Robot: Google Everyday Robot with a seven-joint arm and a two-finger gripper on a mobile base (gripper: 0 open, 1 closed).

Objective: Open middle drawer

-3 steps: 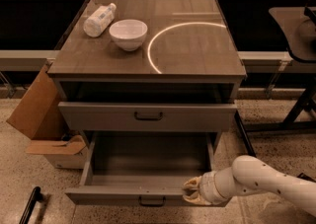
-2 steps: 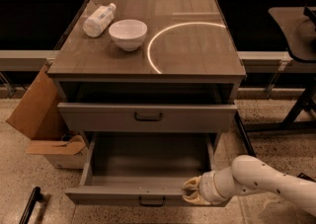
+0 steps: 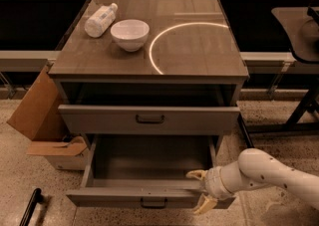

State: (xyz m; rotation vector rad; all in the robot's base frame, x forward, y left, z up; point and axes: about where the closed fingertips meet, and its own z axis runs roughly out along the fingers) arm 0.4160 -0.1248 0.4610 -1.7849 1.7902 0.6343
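— Speckled flooring [image 3: 20, 190] is seen around a grey cabinet [image 3: 199, 60]. Where is the middle drawer [image 3: 149, 163] found?

— It is found low in the cabinet, drawn well out toward the near side. Its plain grey inside is exposed, and its dark bar handle [image 3: 153, 202] is seen at the centre of the front.

— And the gripper [image 3: 193, 193]?

— It is placed at the right end of that drawer's front, at the end of a white arm [image 3: 269, 172] reaching in from the right. Its fingers are spread apart: one finger [image 3: 196, 174] is held over the drawer's inside and the other is set outside the front face, so the front panel is straddled. The panel is not pinched.

— What is seen above?

— An upper drawer [image 3: 99, 119] is set just above, drawn out only slightly. On the cabinet top a white bowl [image 3: 129, 34] is stood just left of centre, with a white bottle [image 3: 99, 19] laid on its side just beside it. A bright arc of light [image 3: 158, 38] is cast near the centre.

— And around the cabinet?

— A cardboard box [image 3: 37, 115] is leaned at the left, and a dark table [image 3: 299, 31] is seen at the far right.
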